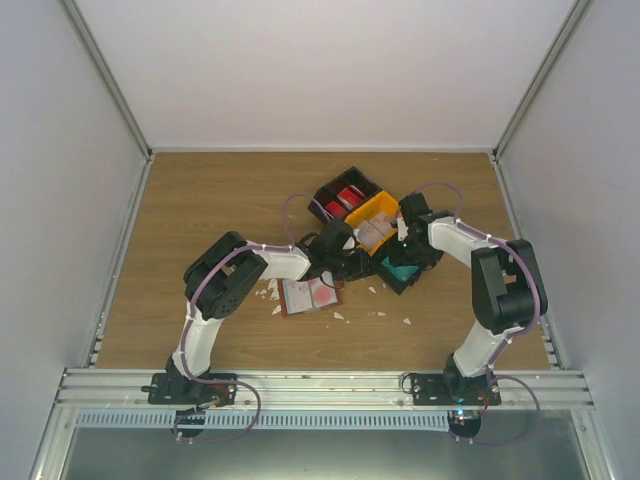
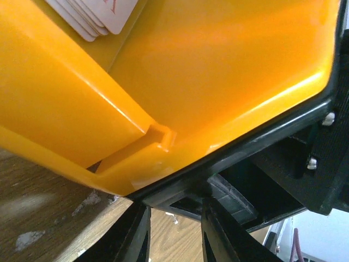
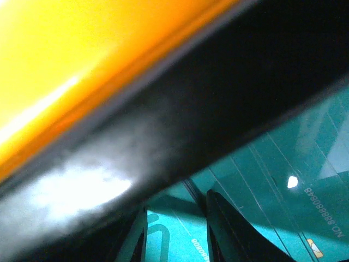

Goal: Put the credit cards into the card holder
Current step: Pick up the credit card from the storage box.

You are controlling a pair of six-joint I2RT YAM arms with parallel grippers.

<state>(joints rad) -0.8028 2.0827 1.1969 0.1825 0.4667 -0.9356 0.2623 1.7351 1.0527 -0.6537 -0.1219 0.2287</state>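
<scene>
left claw (image 2: 174,224) and right claw (image 3: 175,226) both slightly parted.

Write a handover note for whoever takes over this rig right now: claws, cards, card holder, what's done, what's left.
Left claw: at the corner of the tray, by its yellow compartment; fingers apart, grip unclear.
Right claw: low over the teal cards; fingers apart, grip unclear.
Cards: red cards, whitish cards and the teal ones sit in the tray's three compartments.
Card holder: lies open on the table, just in front of the tray.
Done: whitish cards seem to be in the holder, though it is too small to be sure.
Left: move the cards into the holder.
</scene>
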